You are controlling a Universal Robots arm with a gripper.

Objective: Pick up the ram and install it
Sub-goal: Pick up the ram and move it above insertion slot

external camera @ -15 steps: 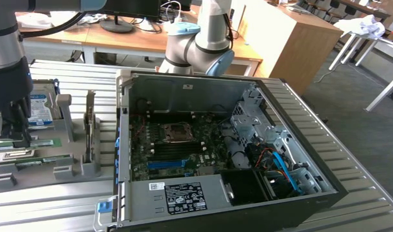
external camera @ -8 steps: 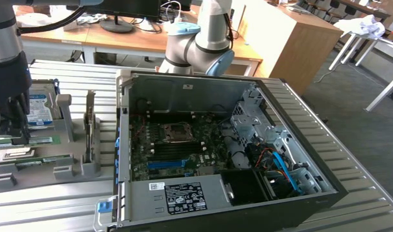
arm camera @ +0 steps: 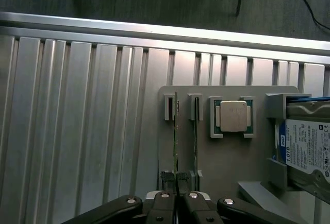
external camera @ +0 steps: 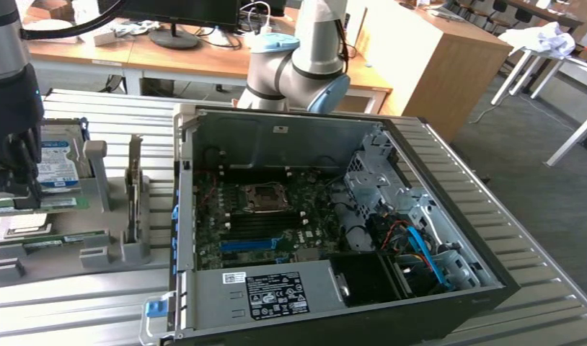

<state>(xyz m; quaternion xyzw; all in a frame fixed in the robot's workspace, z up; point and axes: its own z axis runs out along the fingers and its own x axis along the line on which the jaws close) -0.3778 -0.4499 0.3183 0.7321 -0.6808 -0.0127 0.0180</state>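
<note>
**Wrist view, looking down along the pincer (arm camera: 176, 182).** The frame edge cuts off its body, leaving the dark linkage and the two fingers (arm camera: 167, 178) in sight. The fingers are drawn together about the middle of the ram (arm camera: 175, 131), one on each face, and appear clamped on it. The ram is held long edge down and is seen edge-on as a thin green line, so its chips and label cannot be made out. Both its ends are clear of the slotted blocks of a grey fixture (arm camera: 227, 157): it is lifted out of its holder.

A second stick (arm camera: 195, 136), also edge-on and darker, stands just beside the ram in the neighbouring slots. Past that stick a square silver processor (arm camera: 233, 117) lies in its own recess. At the far side of the fixture is a hard drive (arm camera: 304, 149) with a blue-white label, cut off by the frame. The fixture rests on a ribbed aluminium worktop (arm camera: 77, 131).

**Exterior view.** Another robot arm (external camera: 308, 58) rises behind an open computer case (external camera: 274, 144). The pincer arm's dark wrist section (external camera: 7, 108) hangs upright over the fixture at the exterior view's left, hiding the pincer's tips and part of the fixture. The case lies on its side with the motherboard (external camera: 265, 216) exposed.
</note>
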